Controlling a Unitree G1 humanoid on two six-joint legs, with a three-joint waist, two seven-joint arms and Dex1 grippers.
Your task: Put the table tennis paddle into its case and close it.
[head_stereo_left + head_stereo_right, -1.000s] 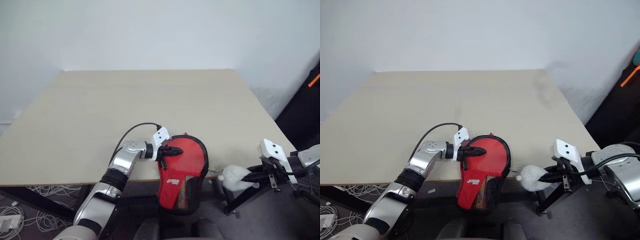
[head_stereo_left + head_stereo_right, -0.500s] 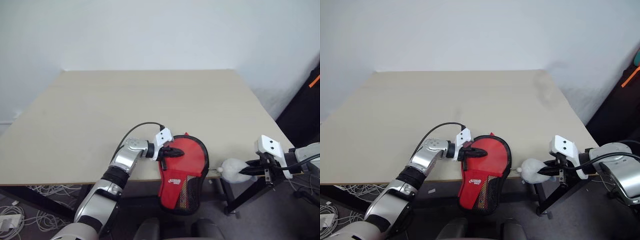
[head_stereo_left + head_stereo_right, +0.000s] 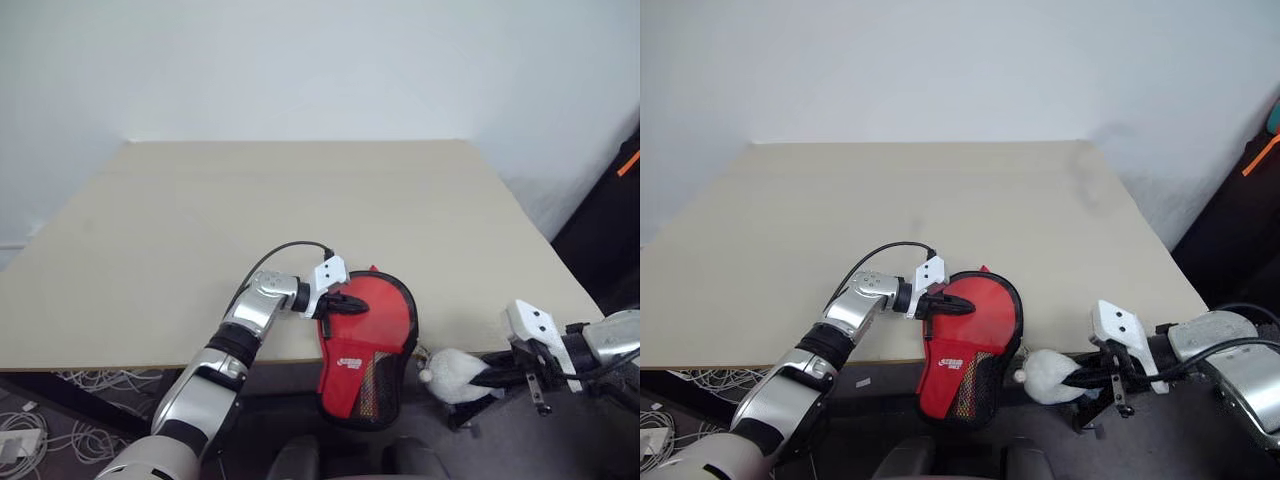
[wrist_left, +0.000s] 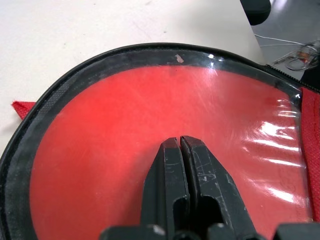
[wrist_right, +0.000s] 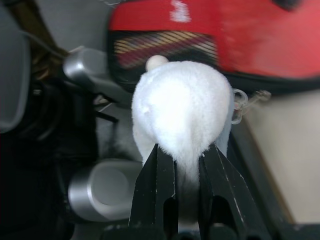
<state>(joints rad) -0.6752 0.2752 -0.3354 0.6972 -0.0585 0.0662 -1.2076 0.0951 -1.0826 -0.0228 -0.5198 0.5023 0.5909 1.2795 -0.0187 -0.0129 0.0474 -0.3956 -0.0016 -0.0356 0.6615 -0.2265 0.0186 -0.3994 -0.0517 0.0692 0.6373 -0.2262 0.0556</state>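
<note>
Two tools share the lower part of the frame. The left tool (image 3: 345, 301) has its fingers pressed shut together, tips resting on the glossy red face inside the case (image 3: 365, 345); whether that face is the paddle's rubber or a clear window I cannot tell, and no wooden handle shows. The case lies at the counter (image 3: 300, 200) front edge, lower centre, long axis running toward the bottom of the frame, its black mesh end hanging past the edge. The right tool (image 3: 495, 370), lower right and just beside the mesh end, is clamped on a fluffy white pompom (image 3: 455, 375), apparently a zip pull. My guess is the closing pull falls to it, with the left pinning. Pale bare counter fills mid-frame; a white wall stands behind, cables lower left
</note>
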